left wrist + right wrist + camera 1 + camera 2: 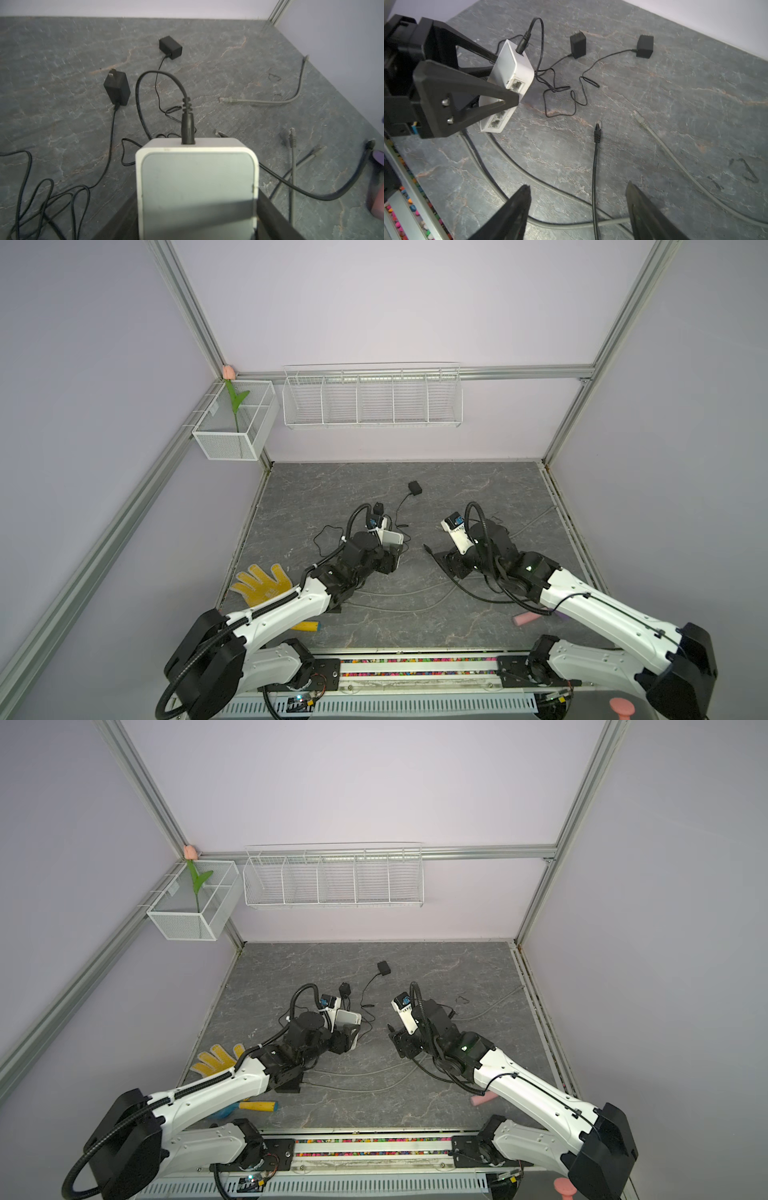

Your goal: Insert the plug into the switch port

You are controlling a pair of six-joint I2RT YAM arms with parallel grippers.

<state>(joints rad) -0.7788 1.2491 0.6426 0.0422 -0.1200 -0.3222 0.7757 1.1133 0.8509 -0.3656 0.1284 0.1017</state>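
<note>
Between the fingers of my left gripper I am holding the white switch clamped, a black power lead sitting plugged into its far edge. Right of the switch, my right gripper is hovering over the table with its jaws standing wide apart, gripping nothing. The black network plug is lying on the table between the switch and that gripper, its cable running between the open fingers. A grey network plug is lying farther from the switch.
</note>
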